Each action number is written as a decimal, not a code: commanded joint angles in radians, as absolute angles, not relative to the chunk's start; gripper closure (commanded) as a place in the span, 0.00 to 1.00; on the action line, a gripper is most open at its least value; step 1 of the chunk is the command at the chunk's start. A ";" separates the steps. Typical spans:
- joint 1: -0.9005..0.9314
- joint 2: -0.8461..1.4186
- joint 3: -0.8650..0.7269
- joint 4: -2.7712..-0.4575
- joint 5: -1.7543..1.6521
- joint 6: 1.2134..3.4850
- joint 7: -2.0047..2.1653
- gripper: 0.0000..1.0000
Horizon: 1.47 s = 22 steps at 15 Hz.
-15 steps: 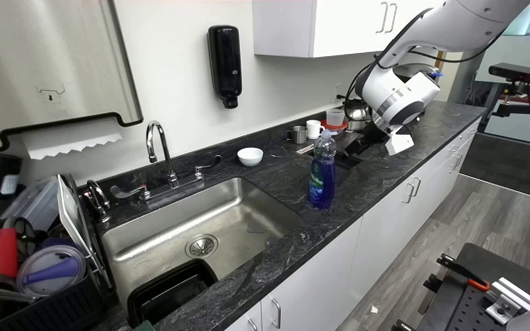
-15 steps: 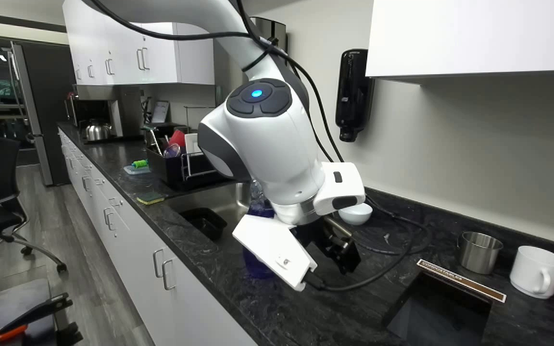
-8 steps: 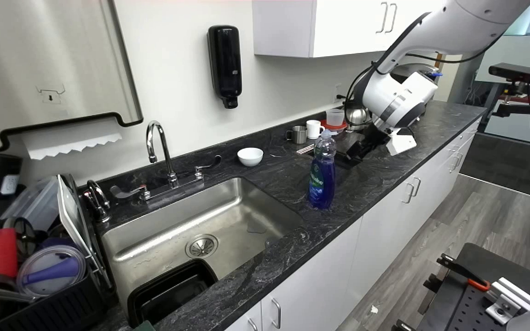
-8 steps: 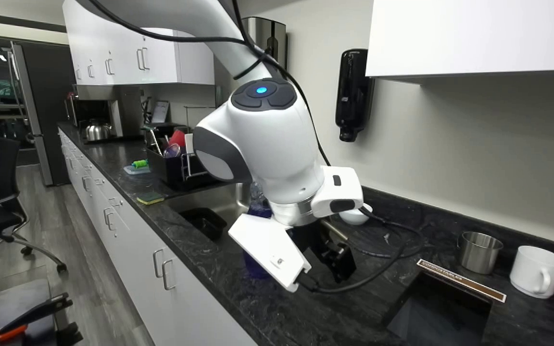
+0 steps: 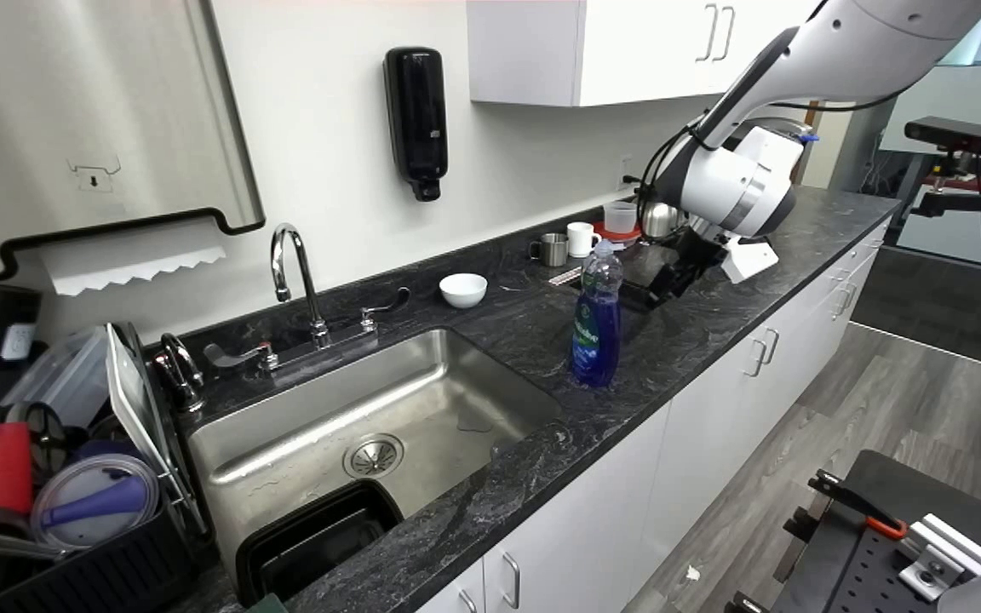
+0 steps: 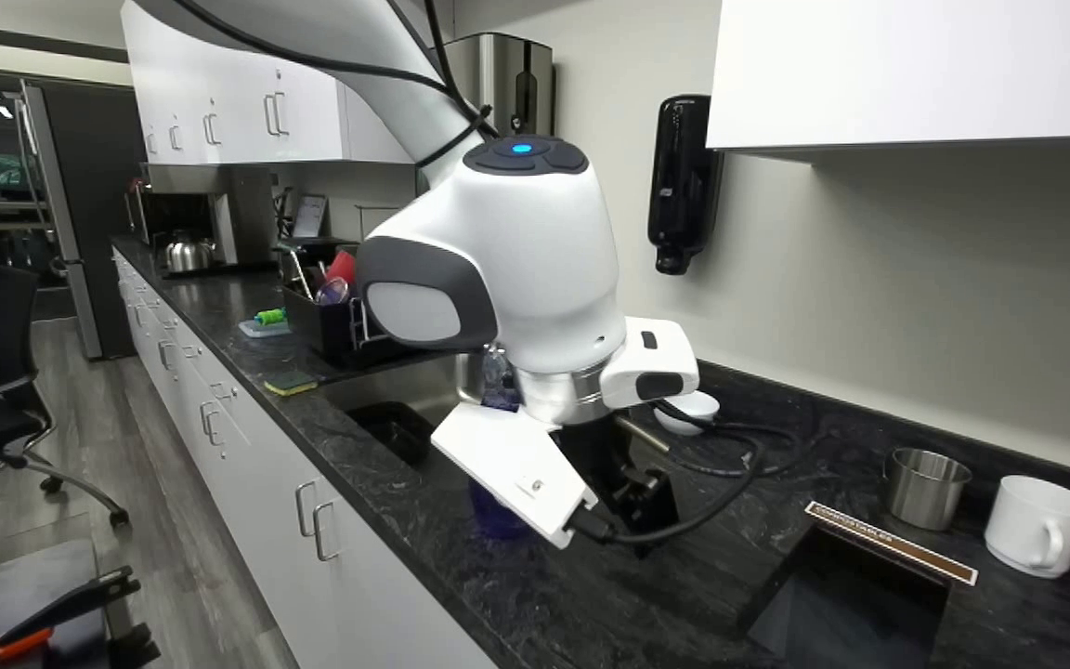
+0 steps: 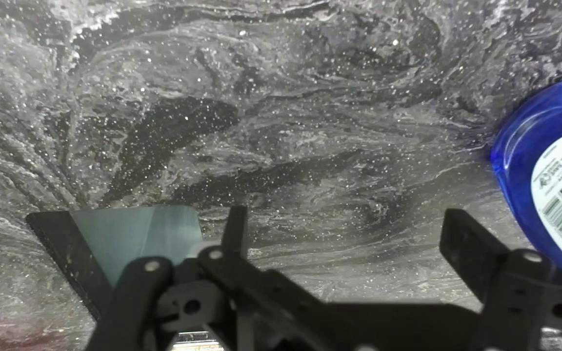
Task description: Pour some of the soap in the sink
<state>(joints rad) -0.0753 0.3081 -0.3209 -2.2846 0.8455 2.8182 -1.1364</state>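
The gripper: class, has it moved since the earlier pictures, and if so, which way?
Yes. In an exterior view, the gripper has shifted toward the picture's left, farther from the compostables sign, which has stayed put.

The sink [image 5: 422, 426], dish rack [image 5: 120, 558] and wall cabinets [image 6: 247, 102] mark a kitchen

Soap [image 7: 549, 168] partly outside wrist view

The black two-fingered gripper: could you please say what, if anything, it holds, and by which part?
Nothing is held: the gripper is open, and the clear plastic bottle of blue liquid stands outside its grip.
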 commanded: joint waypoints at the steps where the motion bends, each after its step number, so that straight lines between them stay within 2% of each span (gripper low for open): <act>1: -0.045 0.263 -0.363 -2.311 0.752 2.776 -1.057 0.00; 19: -0.021 0.096 -0.405 -2.377 0.406 2.678 -0.872 0.00; 20: -0.117 0.082 -0.310 -2.384 0.357 2.681 -0.836 0.00; 22: -0.137 0.062 -0.290 -2.395 0.308 2.677 -0.799 0.00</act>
<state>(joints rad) -0.0684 0.1074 -0.3533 -2.3647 0.3820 2.6948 -0.8525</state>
